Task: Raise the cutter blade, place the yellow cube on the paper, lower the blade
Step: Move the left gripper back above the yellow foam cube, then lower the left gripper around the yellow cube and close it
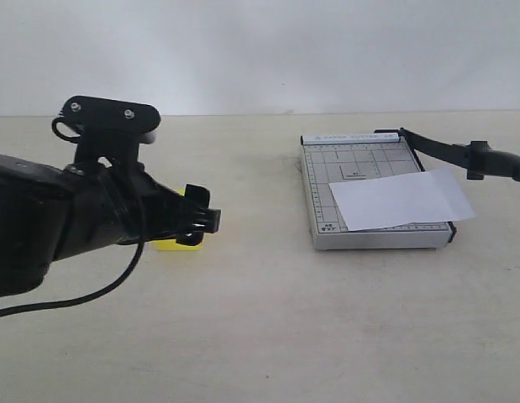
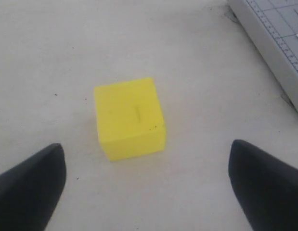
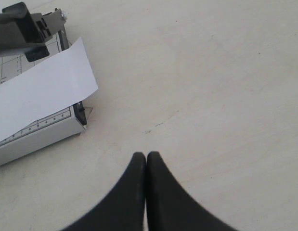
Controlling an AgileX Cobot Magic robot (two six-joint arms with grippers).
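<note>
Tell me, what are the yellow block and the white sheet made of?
The yellow block looks like plastic or foam: matte, even colour, crisp edges, no grain. The white sheet looks like paper: thin, flat, dull white, one end hanging past the cutter.

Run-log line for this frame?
left gripper: open, facing yellow cube, no contact | right gripper: shut, empty | cutter blade: raised | paper: on trimmer | placement: pending

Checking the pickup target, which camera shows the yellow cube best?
Left wrist view: the yellow cube sits whole, unobstructed. The exterior view shows only a sliver behind the left gripper. The right wrist view misses it.
</note>
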